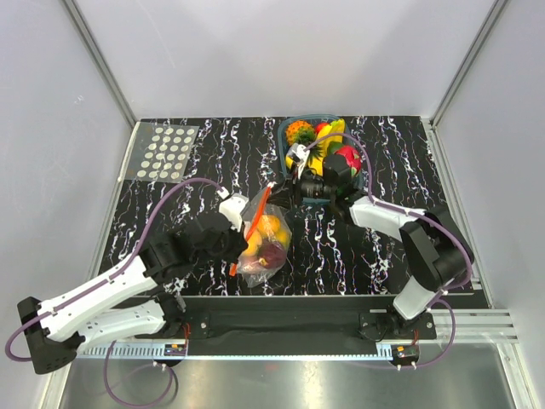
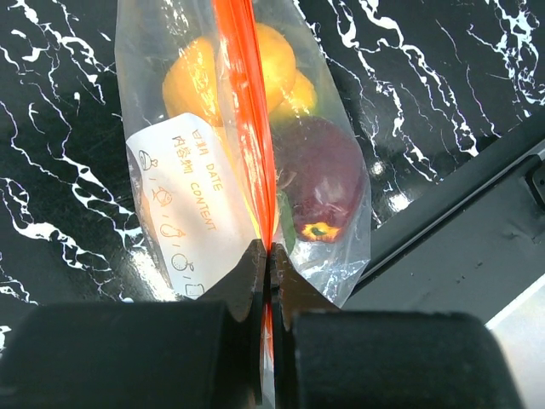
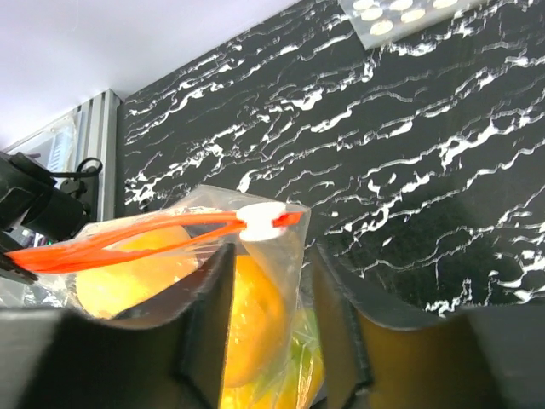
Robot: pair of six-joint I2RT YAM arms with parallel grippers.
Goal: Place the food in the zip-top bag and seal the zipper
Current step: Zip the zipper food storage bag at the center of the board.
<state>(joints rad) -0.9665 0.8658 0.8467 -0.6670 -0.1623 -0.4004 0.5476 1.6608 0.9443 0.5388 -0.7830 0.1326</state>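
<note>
The zip-top bag [image 2: 187, 213], holding the food [image 2: 192, 85], lies just short of the teal tray [image 1: 282, 132], its zipper [image 2: 247, 102] pinched in the left gripper's [image 2: 268, 251] tight jaws at the end farthest from the tray, the right gripper's [image 3: 271, 273] spread jaws straddling the nearer end.

I note clear bag [image 2: 183, 213] holds orange, yellow & dark-red fruit [image 2: 319, 175]; red-orange zipper [image 2: 247, 111] up top, looks partly unsealed.
</note>
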